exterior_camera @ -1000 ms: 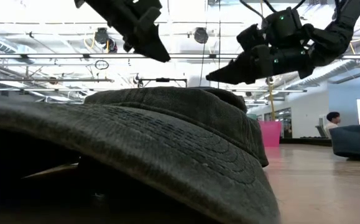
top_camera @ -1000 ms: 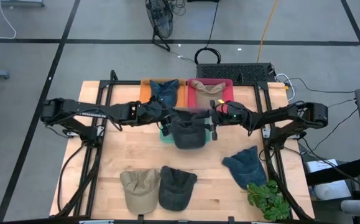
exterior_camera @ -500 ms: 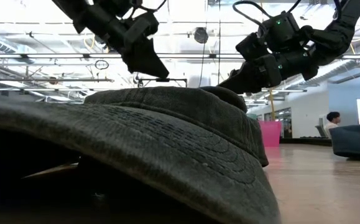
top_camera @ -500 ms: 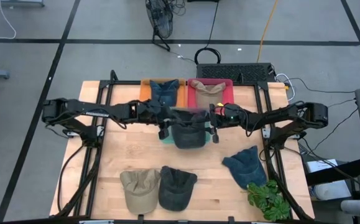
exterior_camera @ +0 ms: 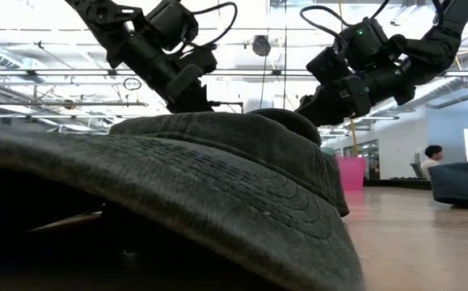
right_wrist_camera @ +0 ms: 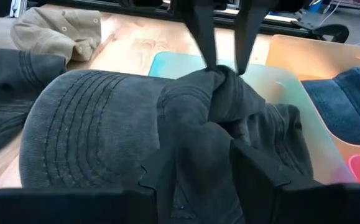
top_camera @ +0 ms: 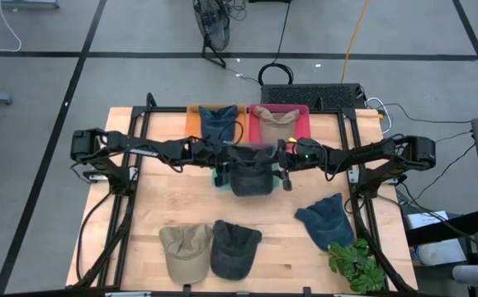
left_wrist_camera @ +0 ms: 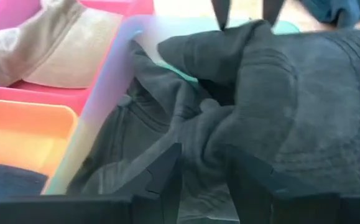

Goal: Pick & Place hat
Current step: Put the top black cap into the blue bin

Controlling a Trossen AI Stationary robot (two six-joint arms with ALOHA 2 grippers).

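A dark grey hat point(top_camera: 248, 172) lies crumpled over a teal tray point(top_camera: 218, 181) at the table's middle, crown in the tray and stitched brim point(right_wrist_camera: 74, 130) toward the near edge. My left gripper point(top_camera: 220, 158) is at its left side and my right gripper point(top_camera: 281, 160) at its right side, each part open at the hat's cloth. In the low view both grippers, left point(exterior_camera: 187, 90) and right point(exterior_camera: 318, 101), dip behind a near hat, which hides their fingertips. My left gripper point(left_wrist_camera: 204, 152) has a bunched fold of the crown point(right_wrist_camera: 220, 78) on the hat's left side between its two part-open fingers, slanting down from the table's left. The hat rests slack in the tray. My right gripper point(right_wrist_camera: 204, 149) has a raised fold of the crown point(left_wrist_camera: 248, 34) on the hat's right side between its two part-open fingers point(left_wrist_camera: 220, 12), slanting down from the table's right. The cloth below it sags onto the tray.
Behind the teal tray stand an orange tray with a blue hat point(top_camera: 219, 122) and a pink tray with a tan hat point(top_camera: 275, 118). Near the front edge lie a tan hat point(top_camera: 184, 249), a dark hat point(top_camera: 234, 247), a blue hat point(top_camera: 324, 219) and a plant point(top_camera: 356, 266).
Both grippers have come down, still part open, and the hat has stayed about where it was in the teal tray. Its crown has crumpled lower while the brim stays toward the near side.
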